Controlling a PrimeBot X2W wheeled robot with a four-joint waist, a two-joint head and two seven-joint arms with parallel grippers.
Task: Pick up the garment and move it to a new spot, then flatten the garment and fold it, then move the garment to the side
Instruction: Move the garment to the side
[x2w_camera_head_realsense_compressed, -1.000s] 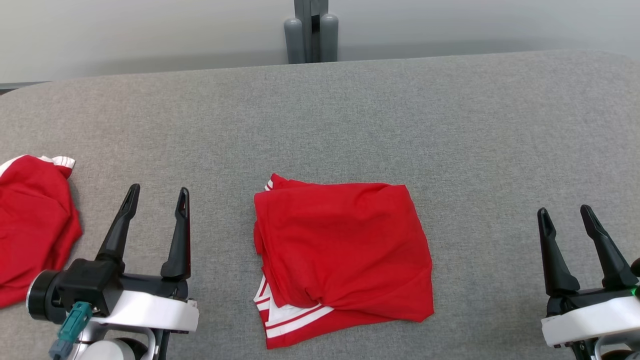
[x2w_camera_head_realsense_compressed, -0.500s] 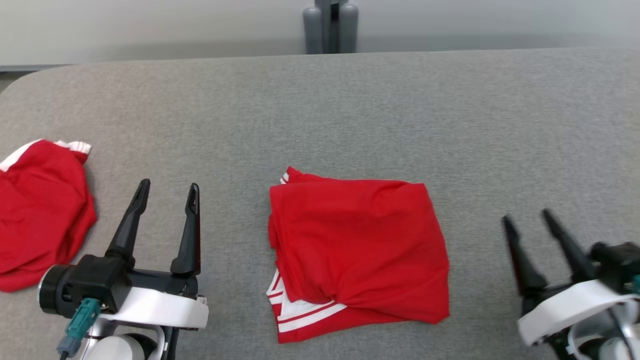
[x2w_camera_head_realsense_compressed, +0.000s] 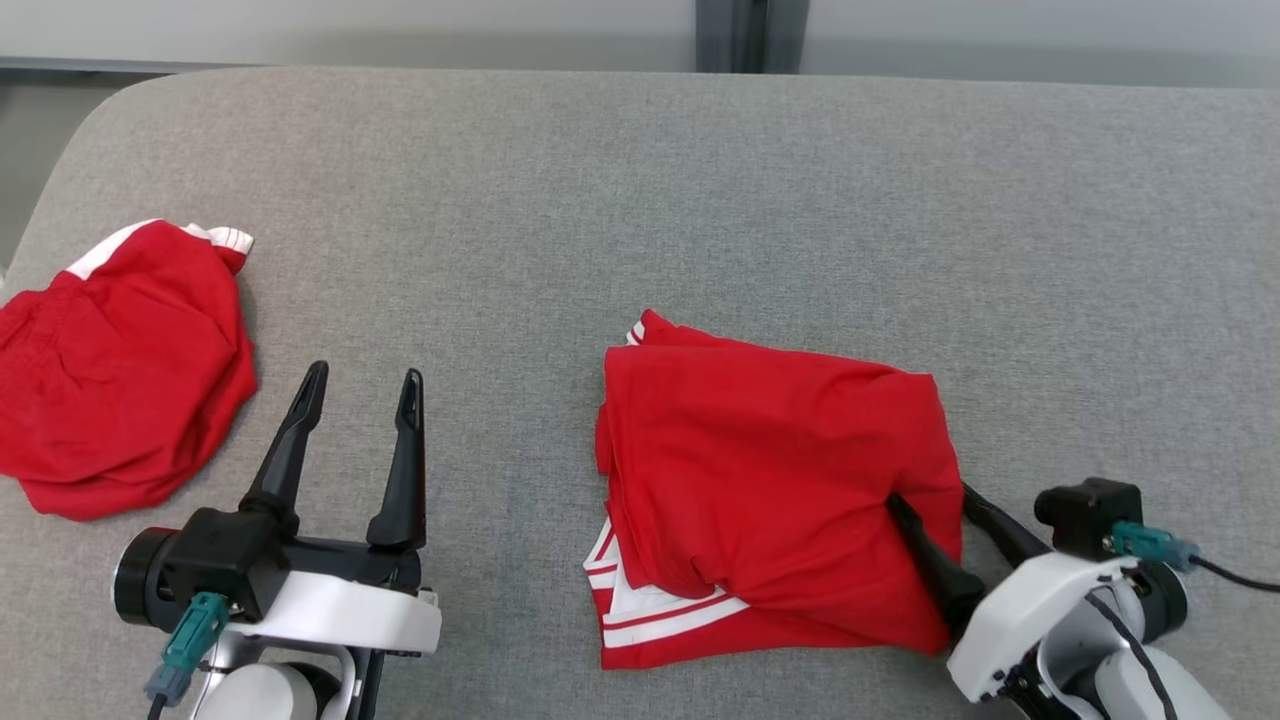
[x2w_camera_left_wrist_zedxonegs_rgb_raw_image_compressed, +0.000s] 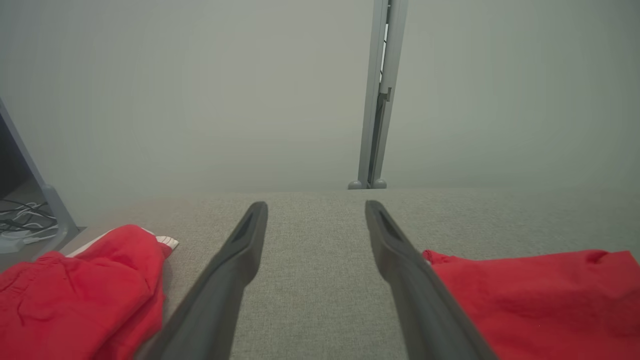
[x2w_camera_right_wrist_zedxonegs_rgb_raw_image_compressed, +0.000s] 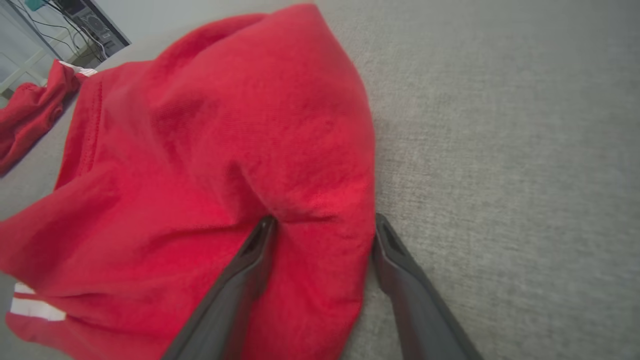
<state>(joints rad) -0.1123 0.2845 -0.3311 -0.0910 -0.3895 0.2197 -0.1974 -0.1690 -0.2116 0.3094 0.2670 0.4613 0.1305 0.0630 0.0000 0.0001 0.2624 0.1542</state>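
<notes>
In the head view the fingers (x2w_camera_head_realsense_compressed: 935, 570) of the right gripper (x2w_camera_head_realsense_compressed: 928, 494) meet the folded garment's (x2w_camera_head_realsense_compressed: 760, 470) right edge — their tips hidden by the cloth. The other red garment (x2w_camera_head_realsense_compressed: 120, 370) runs off the left edge, its far side unseen.

The garment (x2w_camera_head_realsense_compressed: 770, 470) is soft red cloth, matt and finely knit, with white stripes. The other red garment (x2w_camera_head_realsense_compressed: 120, 370), at nine o'clock on the table (x2w_camera_head_realsense_compressed: 600, 200), looks the same. The table wears coarse grey woven fabric, matt. The jaws of the left gripper (x2w_camera_head_realsense_compressed: 362, 375) and the right gripper (x2w_camera_head_realsense_compressed: 930, 497) look like smooth matt dark plastic, on glossy white casings (x2w_camera_head_realsense_compressed: 330, 615). The post (x2w_camera_left_wrist_zedxonegs_rgb_raw_image_compressed: 372, 125) at twelve o'clock looks like smooth grey metal.
</notes>
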